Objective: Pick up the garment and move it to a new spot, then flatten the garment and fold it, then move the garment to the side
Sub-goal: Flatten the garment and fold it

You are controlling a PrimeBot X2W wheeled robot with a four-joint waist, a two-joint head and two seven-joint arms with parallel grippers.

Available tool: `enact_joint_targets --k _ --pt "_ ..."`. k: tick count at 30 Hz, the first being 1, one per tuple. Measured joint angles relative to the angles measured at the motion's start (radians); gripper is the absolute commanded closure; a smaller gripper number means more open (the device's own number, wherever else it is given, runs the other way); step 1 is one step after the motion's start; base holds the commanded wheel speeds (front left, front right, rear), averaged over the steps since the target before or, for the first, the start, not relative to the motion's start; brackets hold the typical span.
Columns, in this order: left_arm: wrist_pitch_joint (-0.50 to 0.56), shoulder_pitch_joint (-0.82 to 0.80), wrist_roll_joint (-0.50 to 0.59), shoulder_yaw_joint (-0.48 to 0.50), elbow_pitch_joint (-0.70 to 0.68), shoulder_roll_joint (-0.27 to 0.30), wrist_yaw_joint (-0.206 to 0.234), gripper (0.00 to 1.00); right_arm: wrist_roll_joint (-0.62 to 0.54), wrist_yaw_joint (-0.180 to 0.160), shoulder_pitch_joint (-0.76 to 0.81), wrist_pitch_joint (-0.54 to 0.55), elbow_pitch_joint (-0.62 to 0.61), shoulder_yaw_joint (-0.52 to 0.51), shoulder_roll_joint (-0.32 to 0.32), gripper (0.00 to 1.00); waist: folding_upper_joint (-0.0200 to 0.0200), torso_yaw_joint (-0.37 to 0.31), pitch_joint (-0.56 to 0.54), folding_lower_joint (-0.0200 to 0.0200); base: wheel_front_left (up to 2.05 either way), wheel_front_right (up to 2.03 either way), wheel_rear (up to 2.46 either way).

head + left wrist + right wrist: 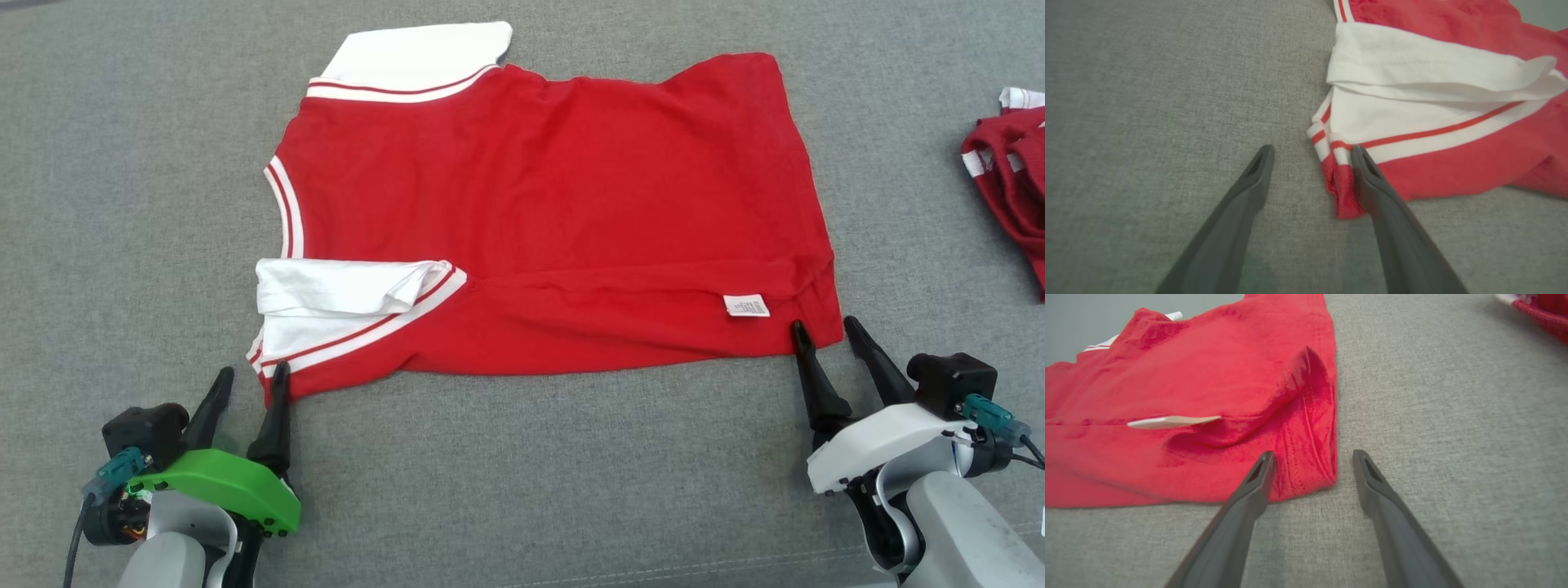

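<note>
The red shirt (555, 220) lies spread sideways on the grey surface (522, 490), neck opening to the left and hem to the right. Its white far sleeve (416, 53) lies flat at the far left. The white near sleeve (343, 290), with red-striped trim, is folded over on itself. The near edge is turned over, baring a white label (746, 305) by the near right corner. The body is lightly wrinkled.

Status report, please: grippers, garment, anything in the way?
Left gripper open at sleeve corner; right gripper open at hem corner. Red garment spread, unheld. Other garment far right, apart.
</note>
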Motion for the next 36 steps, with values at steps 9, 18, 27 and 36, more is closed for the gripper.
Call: enact_joint_targets --k 9,18,27,36 --pt "-0.002 -0.021 -0.027 -0.015 -0.016 0.016 -0.005 1.00 0.063 0.000 -0.018 -0.001 -0.004 0.035 -0.019 1.00 0.0000 -0.001 0.010 0.0000 0.00 0.00 0.00" --pt "0.027 0.059 -0.046 0.026 -0.226 0.052 0.039 1.00 0.145 0.000 0.039 0.040 -0.133 0.057 -0.089 1.00 0.0000 0.005 -0.014 0.0000 0.00 0.00 0.00" --pt "0.149 0.281 -0.059 0.039 -0.496 0.058 0.142 1.00 0.171 0.001 0.199 0.137 -0.271 -0.003 -0.126 1.00 0.0000 0.006 -0.028 0.0000 0.00 0.00 0.00" --pt "0.172 0.336 -0.091 -0.001 -0.506 0.012 0.158 0.00 0.150 0.001 0.239 0.173 -0.271 -0.057 -0.100 0.00 0.0000 0.015 -0.021 0.0000 0.00 0.00 0.00"
